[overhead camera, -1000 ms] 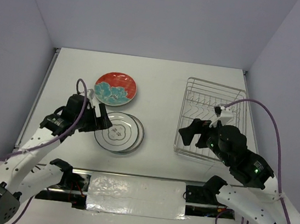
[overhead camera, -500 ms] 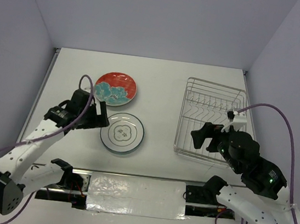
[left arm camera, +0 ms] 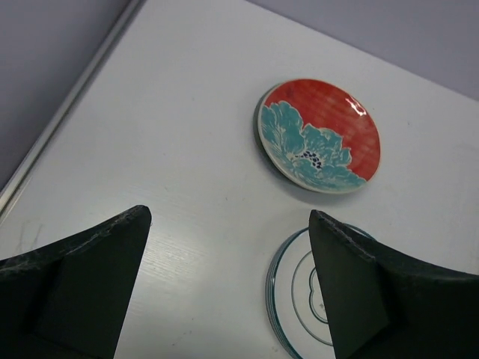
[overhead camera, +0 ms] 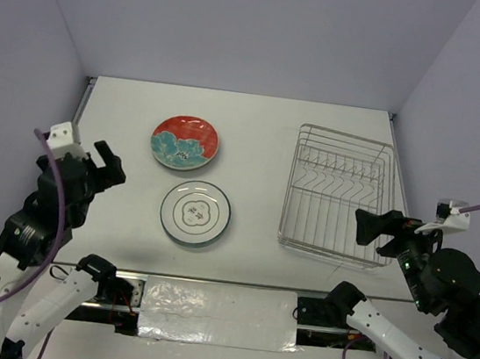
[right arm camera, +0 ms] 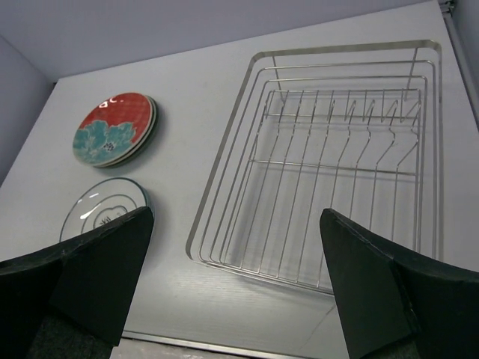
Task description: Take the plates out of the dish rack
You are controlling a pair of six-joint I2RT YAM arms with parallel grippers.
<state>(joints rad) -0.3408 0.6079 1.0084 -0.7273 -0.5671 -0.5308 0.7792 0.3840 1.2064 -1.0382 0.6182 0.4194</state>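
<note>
On the left half of the table (overhead camera: 264,130), nearest the arms, a round white plate (overhead camera: 195,213) lies flat. It has a dark ring at the rim, a second thin ring inside, and a small dark mark at the centre. In the left wrist view its left edge shows several teal lines, and I cannot tell if more than 1 plate lies there.

Just beyond it, close but not touching, lies a red plate (overhead camera: 184,143) with a large teal flower across its near-left half. In the right wrist view another rim shows under its right edge, so it rests on something plate-shaped.

The dish rack (overhead camera: 337,192) stands on the right half, well apart from both plates. It is a rectangular silver wire frame with low sides and a row of upright tines across its far part.

The left arm is raised at the near-left corner. The left gripper (left arm camera: 228,224) hangs above bare table left of the plates and tilts toward them, its 2 jaws spread wide around nothing.

The right arm is raised at the near-right. The right gripper (right arm camera: 236,217) sits above the rack's near-right corner and points left, its jaws also wide apart and empty.
</note>
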